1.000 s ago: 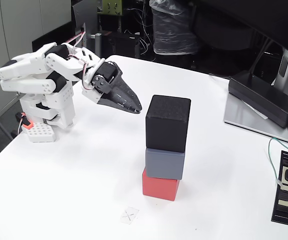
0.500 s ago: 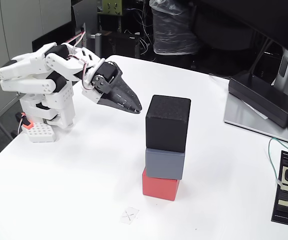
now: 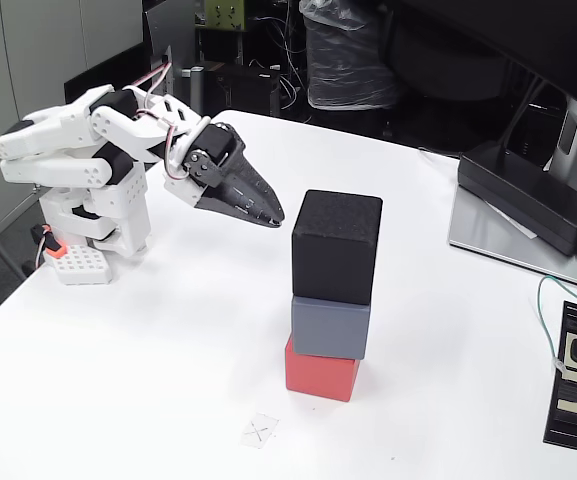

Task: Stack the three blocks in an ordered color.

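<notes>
Three blocks stand in one tower near the middle of the white table [image 3: 148,340]. The red block [image 3: 320,374] is at the bottom, the slate grey block [image 3: 330,328] rests on it, and the black block [image 3: 336,246] sits on top, slightly larger-looking and overhanging toward the back. My gripper [image 3: 273,214] hangs to the left of the black block, a short gap away, folded back toward the arm's base. Its dark fingers are closed together with nothing between them.
The arm's white base [image 3: 93,215] stands at the table's left edge. A long black power adapter [image 3: 528,196] lies on a grey monitor foot at the right. A black power strip [image 3: 573,375] with a green cable sits at the right edge. A small pencilled cross [image 3: 259,430] marks the front.
</notes>
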